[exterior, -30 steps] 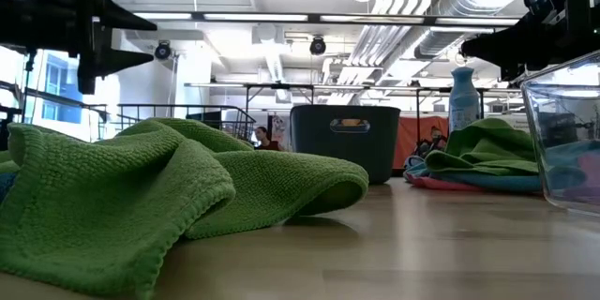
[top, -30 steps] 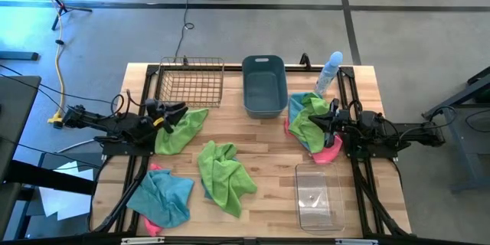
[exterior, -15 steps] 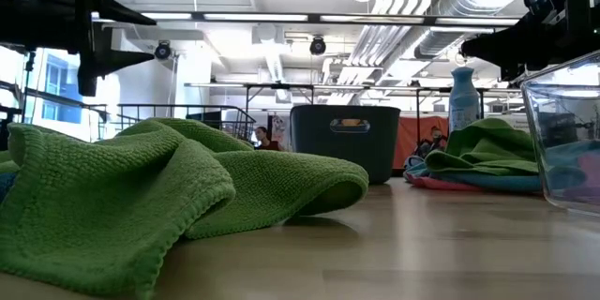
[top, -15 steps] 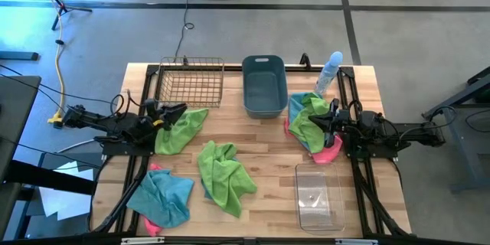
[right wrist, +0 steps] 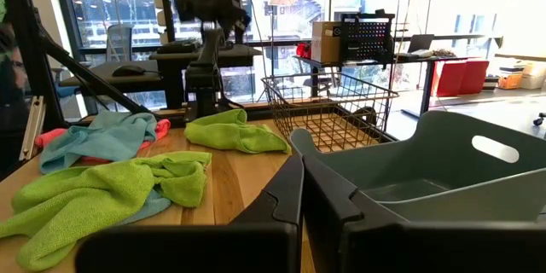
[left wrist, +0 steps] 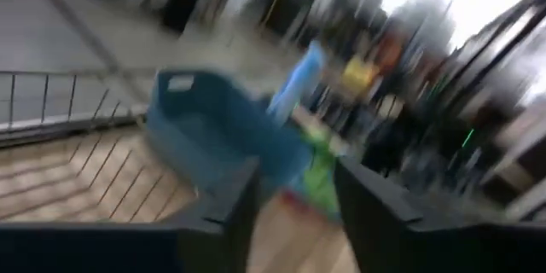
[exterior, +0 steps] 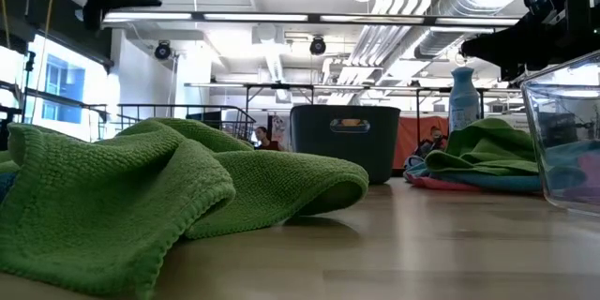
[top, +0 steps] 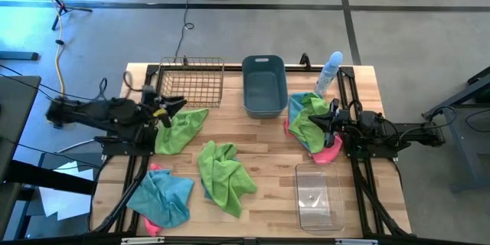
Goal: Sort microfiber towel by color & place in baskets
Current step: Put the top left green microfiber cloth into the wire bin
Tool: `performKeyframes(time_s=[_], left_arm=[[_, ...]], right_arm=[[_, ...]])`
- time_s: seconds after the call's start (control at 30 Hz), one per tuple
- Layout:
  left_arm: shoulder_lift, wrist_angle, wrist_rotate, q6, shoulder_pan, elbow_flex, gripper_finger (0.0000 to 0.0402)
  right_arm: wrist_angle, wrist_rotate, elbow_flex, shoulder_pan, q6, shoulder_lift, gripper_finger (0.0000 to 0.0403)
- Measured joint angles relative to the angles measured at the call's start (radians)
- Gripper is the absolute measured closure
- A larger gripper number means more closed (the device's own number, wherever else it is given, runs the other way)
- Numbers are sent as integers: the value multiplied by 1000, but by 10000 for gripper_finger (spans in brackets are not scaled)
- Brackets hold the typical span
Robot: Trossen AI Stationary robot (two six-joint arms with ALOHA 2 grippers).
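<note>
Left gripper (top: 173,105): at the left of the high view, beside the upper corner of a green towel (top: 181,129); in the left wrist view its two dark fingers (left wrist: 230,213) stand apart with nothing between them, though that view is blurred and whether the tips touch the towel cannot be told.
Right gripper (top: 328,117): at the right of the high view, over the mixed pile; in the right wrist view its fingers (right wrist: 286,200) are pressed together, holding nothing visible.
Clear bin (top: 317,195): lower right of the high view, nearest the front edge of the table (top: 264,134); no towel inside.
Blue-and-pink towels (top: 161,195): lower left of the high view, a light blue cloth lying over a pink one.
Centre green towel (top: 224,174): crumpled at the lower middle of the high view, a bit of blue cloth showing at its left edge; it fills the left foreground of the low view.
Mixed pile (top: 310,126): right of centre, green on top, blue and pink beneath, just right of the tub.
Slate-blue tub (top: 264,86): upper middle of the high view; no towel inside.
Wire basket (top: 191,83): upper left of the table, left of the tub; no towel inside.
Spray bottle (top: 329,70): upright at the upper right, behind the mixed pile.
</note>
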Motion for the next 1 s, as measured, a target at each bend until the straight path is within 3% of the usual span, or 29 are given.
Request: performKeyframes(time_s=[0.1, 0.2, 0.3, 0.4, 0.6, 0.77, 1.0], left_arm=[[180, -301, 102, -93, 0, 182, 370], [345, -503, 257, -159, 0, 298, 388], [471, -615, 400, -162, 0, 352, 360], [564, -680, 475, -152, 0, 370, 325], [710, -830, 523, -138, 25, 370, 243], [799, -848, 555, -101, 66, 370, 178], [894, -819, 574, -124, 134, 280, 133]], right_arm=[[0, 0, 0, 0, 0, 0, 402], [0, 0, 0, 0, 0, 0, 402], [0, 0, 0, 0, 0, 0, 402], [0, 0, 0, 0, 0, 0, 402], [0, 0, 0, 0, 0, 0, 402], [0, 0, 0, 0, 0, 0, 402], [0, 0, 0, 0, 0, 0, 402]])
